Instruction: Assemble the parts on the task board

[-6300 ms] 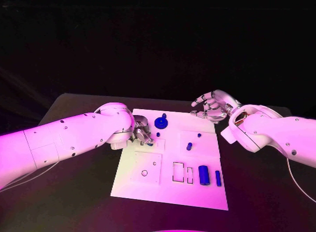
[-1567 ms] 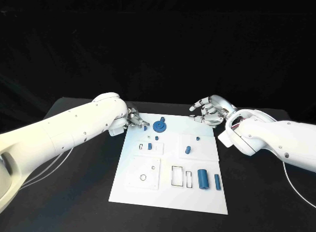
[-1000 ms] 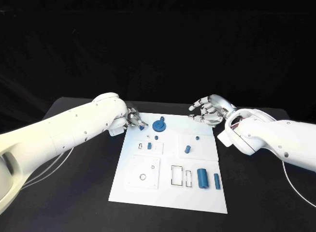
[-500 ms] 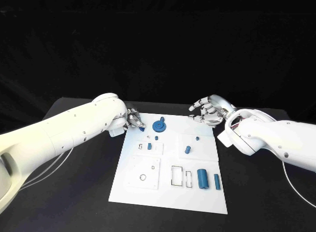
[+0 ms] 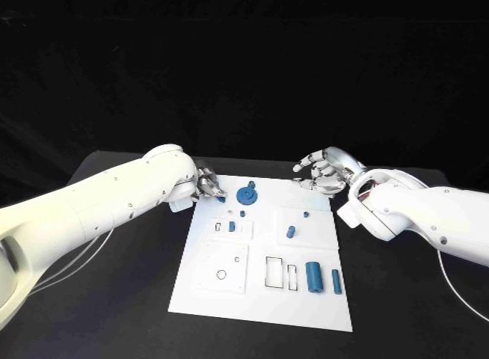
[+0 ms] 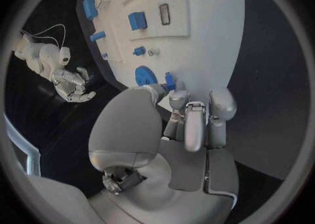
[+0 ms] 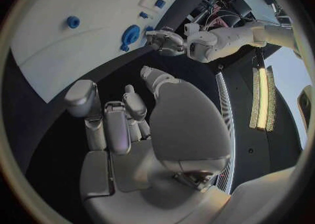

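Head view: the left hand (image 5: 209,185) is hovering at the far left corner of the task board (image 5: 261,299) on the black desk (image 5: 126,299), pinching a small blue part (image 5: 221,199) beside the blue gear (image 5: 247,196). The right hand (image 5: 322,170) is hanging past the far right corner, fingers loosely spread, holding nothing.

Left wrist view: the fingertips (image 6: 176,97) are gripping the small blue part (image 6: 169,81) just beside the gear (image 6: 144,75).

Right wrist view: the right hand (image 7: 121,129) is hovering partly open and empty off the board's (image 7: 72,45) edge.
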Motion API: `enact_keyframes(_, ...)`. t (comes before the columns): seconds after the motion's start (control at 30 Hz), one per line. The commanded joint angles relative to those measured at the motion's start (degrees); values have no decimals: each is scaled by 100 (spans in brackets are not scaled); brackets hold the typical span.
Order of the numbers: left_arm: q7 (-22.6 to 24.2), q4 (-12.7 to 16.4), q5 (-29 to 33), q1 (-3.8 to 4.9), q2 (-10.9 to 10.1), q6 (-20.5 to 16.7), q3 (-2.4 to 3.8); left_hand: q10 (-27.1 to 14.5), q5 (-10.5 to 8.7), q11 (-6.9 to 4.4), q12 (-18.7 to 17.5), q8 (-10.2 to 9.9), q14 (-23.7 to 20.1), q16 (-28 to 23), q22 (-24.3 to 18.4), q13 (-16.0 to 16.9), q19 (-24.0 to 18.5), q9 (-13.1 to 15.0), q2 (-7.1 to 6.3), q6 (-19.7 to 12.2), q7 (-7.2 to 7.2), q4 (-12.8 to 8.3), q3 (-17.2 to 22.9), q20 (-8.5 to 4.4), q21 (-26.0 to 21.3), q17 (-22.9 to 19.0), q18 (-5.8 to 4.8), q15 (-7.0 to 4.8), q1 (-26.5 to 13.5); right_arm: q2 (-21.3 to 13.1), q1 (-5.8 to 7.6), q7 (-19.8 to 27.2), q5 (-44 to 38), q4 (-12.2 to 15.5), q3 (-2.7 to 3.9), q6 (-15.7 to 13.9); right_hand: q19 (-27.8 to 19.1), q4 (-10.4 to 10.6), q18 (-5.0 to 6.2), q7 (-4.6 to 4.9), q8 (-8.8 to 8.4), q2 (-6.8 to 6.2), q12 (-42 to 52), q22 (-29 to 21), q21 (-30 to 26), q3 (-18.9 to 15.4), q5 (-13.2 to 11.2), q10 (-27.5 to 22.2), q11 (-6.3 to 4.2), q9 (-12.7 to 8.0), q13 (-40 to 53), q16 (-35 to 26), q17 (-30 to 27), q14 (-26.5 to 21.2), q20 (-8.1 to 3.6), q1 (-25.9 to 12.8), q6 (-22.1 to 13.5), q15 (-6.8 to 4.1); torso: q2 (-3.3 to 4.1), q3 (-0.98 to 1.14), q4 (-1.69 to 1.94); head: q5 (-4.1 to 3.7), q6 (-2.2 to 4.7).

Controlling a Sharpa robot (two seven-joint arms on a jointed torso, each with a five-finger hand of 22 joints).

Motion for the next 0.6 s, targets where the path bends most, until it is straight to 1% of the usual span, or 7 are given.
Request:
enact_keyframes(0.03,74,45,112,1,-22,-56,2,59,-24,-13,37,40,384,25,25,18,34,292,-51,-3,-24,-337,397,-28,32,825,-78,-38,22,1,-1,42,-59,3,3,35,-20,33,86,-4,33,-16,-12,-3,-21,5,26,-22,-5,-5,10,-27,3,159,-19,-7,-34,-38,2,1,-4,7,4)
enact_keyframes(0.17,74,157,185,1,-113,-114,3,105,-25,-22,61,86,393,36,79,51,70,333,-89,-1,-29,-393,536,-35,61,845,-87,-46,20,-6,-1,42,-59,3,3,33,-20,33,86,-4,33,-16,-12,-3,-21,5,26,-22,-5,-5,10,-27,3,159,-19,-7,-34,-38,-2,3,-3,5,0)
enact_keyframes(0.37,34,498,278,6,-363,-192,5,169,-16,-31,92,147,401,45,140,98,110,397,-173,2,-34,-483,773,-46,96,859,-98,-56,-14,-32,-1,38,-59,8,3,29,-19,35,88,-5,44,-19,-12,-11,-37,8,28,-21,-6,-7,5,-34,-3,159,-20,-6,-33,-39,-16,5,21,2,-13)
enact_keyframes(0.43,10,675,288,10,-482,-222,8,195,-11,-34,102,172,403,46,162,115,124,427,-236,5,-36,-531,915,-51,109,860,-101,-60,-47,-42,-1,36,-59,11,3,27,-19,35,88,-5,44,-19,-12,-11,-37,8,28,-21,-6,-7,5,-34,-3,159,-20,-6,-33,-39,-22,6,29,7,-19)
enact_keyframes(0.53,-19,948,268,14,-658,-272,17,215,-7,-37,112,184,404,45,171,131,129,440,-274,13,-37,-555,981,-53,115,858,-103,-63,-71,-55,-1,34,-59,16,2,25,-19,35,88,-5,44,-19,-12,-11,-37,8,28,-21,-6,-7,5,-34,-3,159,-20,-6,-33,-39,-31,9,42,17,-24)
enact_keyframes(0.6,-34,1118,245,16,-763,-304,21,233,-4,-39,123,192,403,43,183,146,137,449,-299,19,-40,-570,1025,-55,122,854,-105,-65,-89,-64,-1,34,-59,19,2,23,-19,35,88,-5,44,-19,-12,-11,-37,8,28,-21,-6,-7,5,-34,-3,159,-20,-6,-33,-39,-41,10,58,8,-34)
